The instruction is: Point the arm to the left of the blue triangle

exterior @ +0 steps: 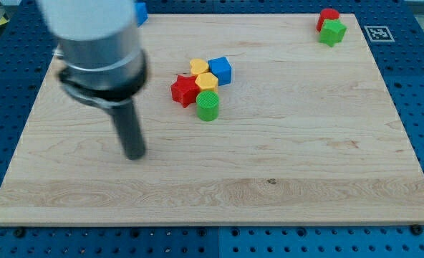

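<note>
A blue block (140, 12), partly hidden behind the arm's grey body, sits at the view's top left edge of the board; its shape cannot be made out. My tip (135, 155) rests on the board's left half, well below that blue block and left of a cluster in the middle. The cluster holds a red star (185, 90), a yellow heart (198, 67), a yellow block (207, 82), a blue cube (220, 70) and a green cylinder (208, 105).
A red block (329, 16) and a green star (333, 31) sit touching at the view's top right corner of the wooden board (269, 165). A printed marker tag (378, 32) lies off the board's right edge.
</note>
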